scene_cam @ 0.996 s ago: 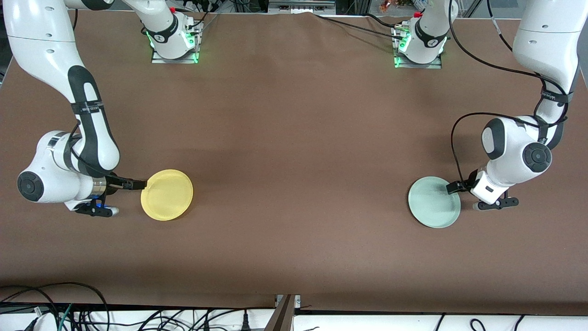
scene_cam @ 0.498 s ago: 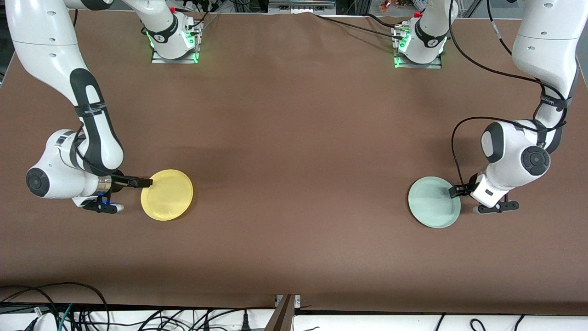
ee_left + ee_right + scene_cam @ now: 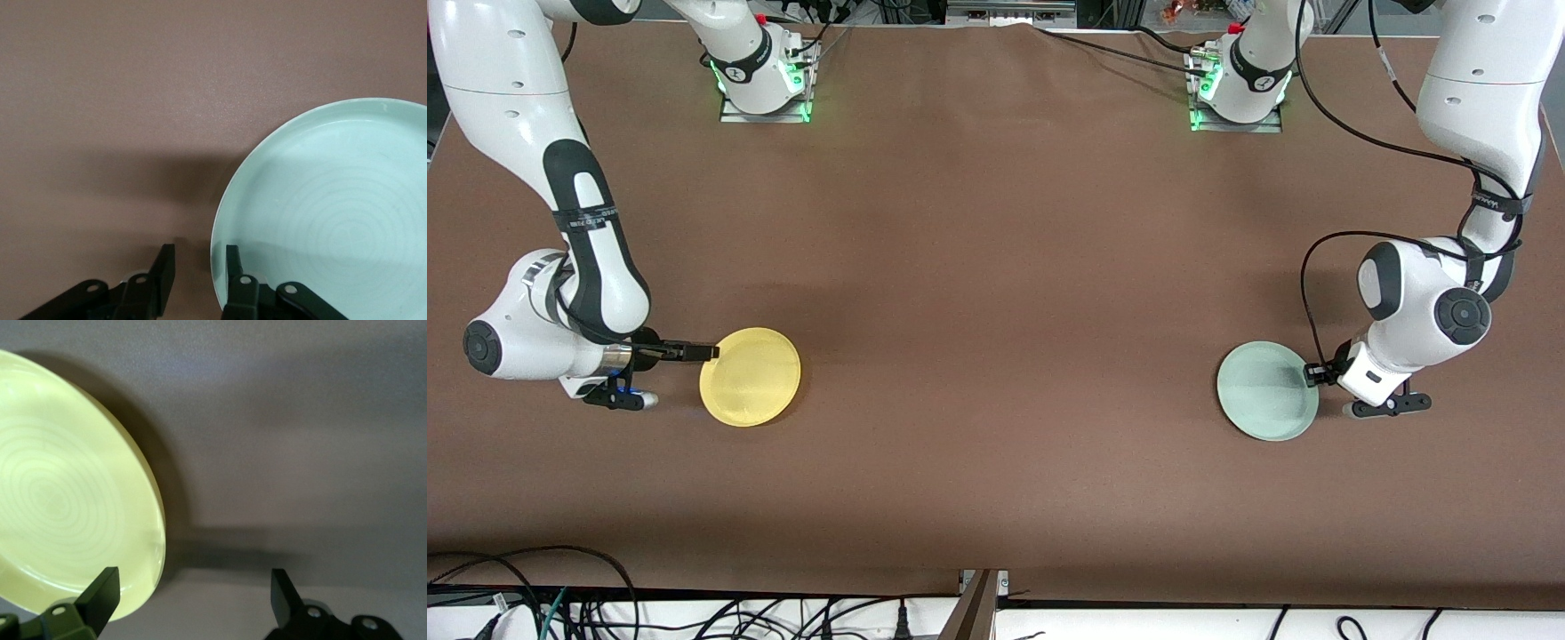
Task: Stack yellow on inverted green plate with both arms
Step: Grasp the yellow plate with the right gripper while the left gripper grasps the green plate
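Brown table, bare matte top, cables along the edge nearest the front cam. Clock dirs are as the front view shows them.

Yellow lies flat at abt 8 o'clock on the table, toward the right arm's end. Green plate lies flat at abt 4 o'clock, toward the left arm's end. The two are well apart. Both are rim-up, so green is not inverted yet.

Changes in the last sec:
- Left gripper has slid outward from over green's inner area to its rim at abt 2 o'clock, w/ the wrist dropping lower.
- Right gripper nudged in toward yellow's rim at abt 10 o'clock, then eased back a touch. Its elbow swung toward the table's edge.
- Neither plate has shifted.

Tool state:
- Left gripper has a narrow gap. One finger is over green plate just inside the rim, the other over bare table outside it.
- Right gripper is spread wide, and the edge of yellow sits between the fingers.
- Nothing is clamped.

Meaning, prob.: both arms are lined up for rim pinches, pre-grasp. Closing comes next, then the flip of green, then carrying yellow over. The task is barely begun. Thin rims on a flat top could slip out as the jaws close.
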Controlling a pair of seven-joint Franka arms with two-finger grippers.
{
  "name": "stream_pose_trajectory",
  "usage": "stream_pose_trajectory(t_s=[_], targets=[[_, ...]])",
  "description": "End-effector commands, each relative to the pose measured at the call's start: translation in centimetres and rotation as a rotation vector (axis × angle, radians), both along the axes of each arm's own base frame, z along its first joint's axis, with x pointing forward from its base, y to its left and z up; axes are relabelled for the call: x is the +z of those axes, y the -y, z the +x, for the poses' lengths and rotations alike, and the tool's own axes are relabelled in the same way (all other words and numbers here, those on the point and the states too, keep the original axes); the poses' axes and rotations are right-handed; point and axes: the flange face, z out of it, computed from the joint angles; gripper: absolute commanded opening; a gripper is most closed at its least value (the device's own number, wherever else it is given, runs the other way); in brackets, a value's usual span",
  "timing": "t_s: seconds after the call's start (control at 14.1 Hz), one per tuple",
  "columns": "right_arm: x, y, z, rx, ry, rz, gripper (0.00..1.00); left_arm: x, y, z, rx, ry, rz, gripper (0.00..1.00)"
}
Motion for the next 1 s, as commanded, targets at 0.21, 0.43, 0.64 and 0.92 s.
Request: stream_pose_trajectory(t_s=[0.21,0.43,0.64,0.92], targets=[[-0.72,-0.29,0.03,0.001,0.023,0.017,0.76,-0.49,0.24,0.78,-0.014,0.004,0.011,0.33],[-0.73,-0.49,0.03,0.004,0.021,0.019,0.49,-0.37,0.53,0.92,-0.017,0.007,0.010,0.25],[-0.79,-0.50,0.02,0.005,0.019,0.020,0.24,-0.47,0.53,0.90,-0.016,0.006,0.009,0.10],[-0.79,-1.19,0.06,0.015,0.014,0.027,0.03,-0.48,0.82,0.91,-0.019,0.004,0.009,0.00]])
